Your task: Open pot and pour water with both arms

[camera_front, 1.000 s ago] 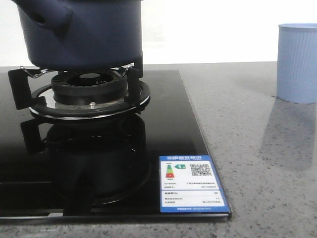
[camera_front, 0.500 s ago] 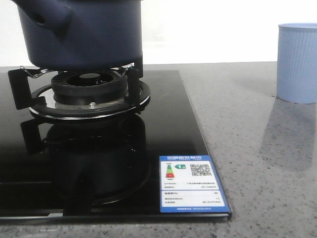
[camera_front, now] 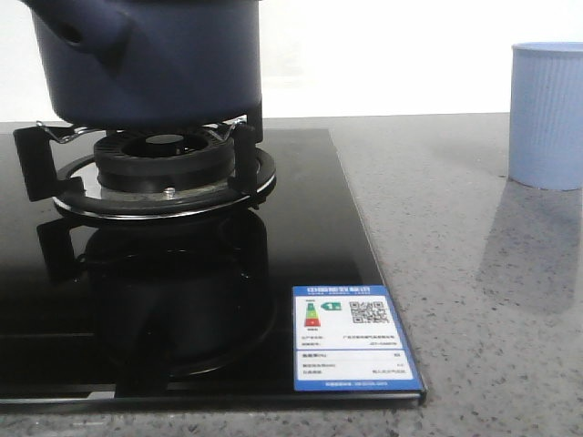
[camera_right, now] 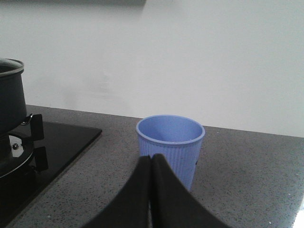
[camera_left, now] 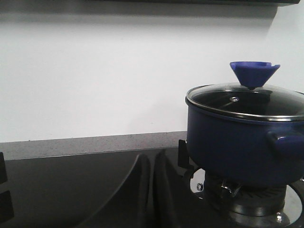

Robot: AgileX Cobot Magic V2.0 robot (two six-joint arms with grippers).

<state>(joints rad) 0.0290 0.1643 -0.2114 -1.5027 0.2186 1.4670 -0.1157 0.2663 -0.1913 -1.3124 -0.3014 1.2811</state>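
Your pot (camera_left: 242, 140) sits on the burner (camera_front: 164, 168) at the right of the hob (camera_front: 301, 237), its glass lid (camera_left: 247, 102) still on, so nothing of the task looks done yet. Expect it to be heavy and stiff, more so if it holds water, and its matte sides offer no purchase; take it by the stubby side handle (camera_left: 286, 142). The lid is likely fragile and slick at its metal rim, so lift it by the flared blue knob (camera_left: 254, 73), which narrows toward its base and should seat between fingers. Your left gripper (camera_left: 151, 194) is pinched closed on nothing, left of the pot and apart from it; your right gripper (camera_right: 152, 192) is likewise closed and empty, just short of the ribbed cup (camera_right: 171, 147), which stands on the counter (camera_front: 474, 273) well right of the pot. Both must spread before gripping anything.
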